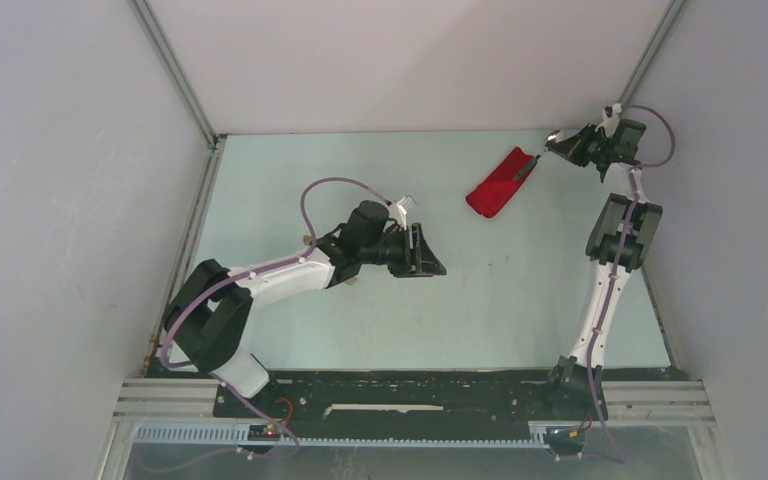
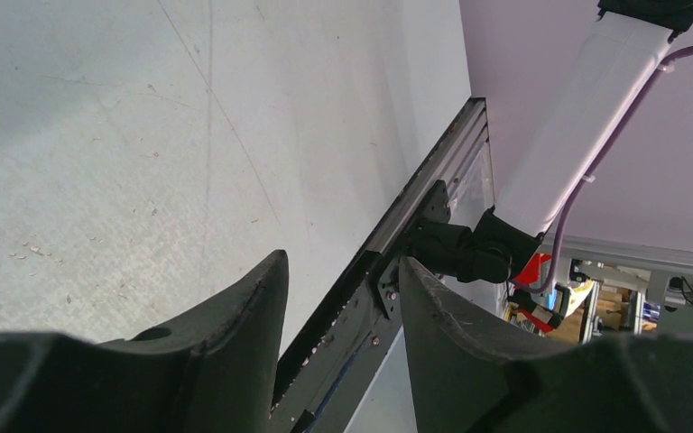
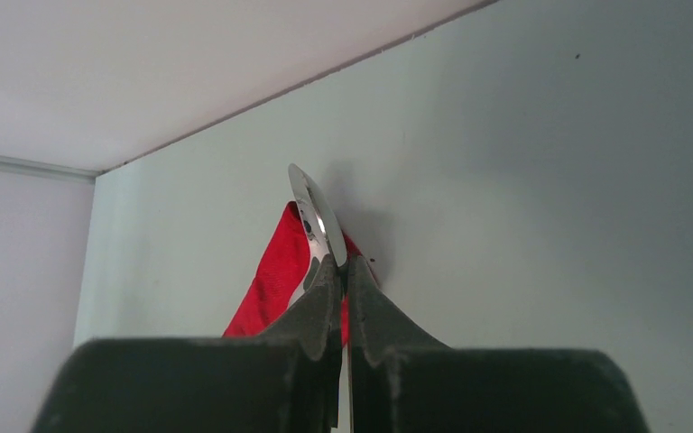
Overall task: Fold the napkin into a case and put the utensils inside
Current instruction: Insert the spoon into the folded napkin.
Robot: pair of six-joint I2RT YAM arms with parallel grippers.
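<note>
The red cloth lies folded as a narrow case (image 1: 495,183) on the table at the back right. A thin dark utensil (image 1: 527,168) sticks out of its far right end. My right gripper (image 1: 563,144) hovers just right of that end, shut on a shiny silver, spoon-like utensil (image 3: 314,215). In the right wrist view the gripper (image 3: 343,263) points at the red case (image 3: 271,284) behind the utensil. My left gripper (image 1: 430,255) is open and empty over mid table, left of and nearer than the case; its wrist view (image 2: 343,262) shows bare table, the table's edge rail and the right arm. A wooden fork lies partly hidden under my left arm.
The pale green table (image 1: 360,180) is enclosed by white walls at the back and sides. A metal rail (image 1: 190,230) runs along the left edge. The right arm's base (image 2: 469,248) and the front frame show in the left wrist view.
</note>
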